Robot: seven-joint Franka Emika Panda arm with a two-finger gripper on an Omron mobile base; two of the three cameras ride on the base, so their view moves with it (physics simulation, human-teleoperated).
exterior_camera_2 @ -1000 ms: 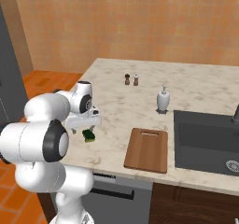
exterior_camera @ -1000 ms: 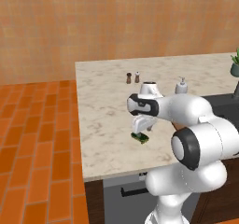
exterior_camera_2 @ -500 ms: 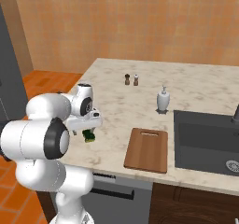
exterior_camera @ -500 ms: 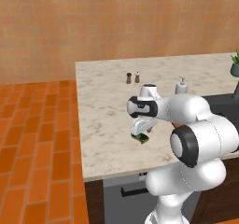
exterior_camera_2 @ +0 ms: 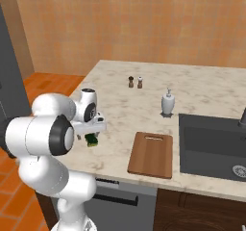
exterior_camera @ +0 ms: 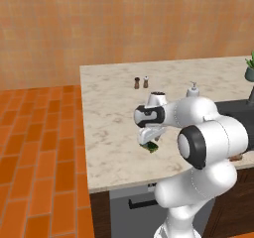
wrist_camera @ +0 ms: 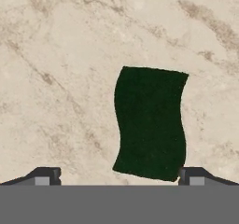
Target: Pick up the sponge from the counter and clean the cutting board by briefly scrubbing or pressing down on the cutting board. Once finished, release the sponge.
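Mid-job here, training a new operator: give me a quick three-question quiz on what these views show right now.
1. True or false: the gripper is shut on the sponge.
2. What lies between the sponge and the sink: A) shakers, B) cutting board, C) soap bottle?
3. What does the sponge rest on?

Key
1. False: the jaws stand open above it.
2. B.
3. The counter.
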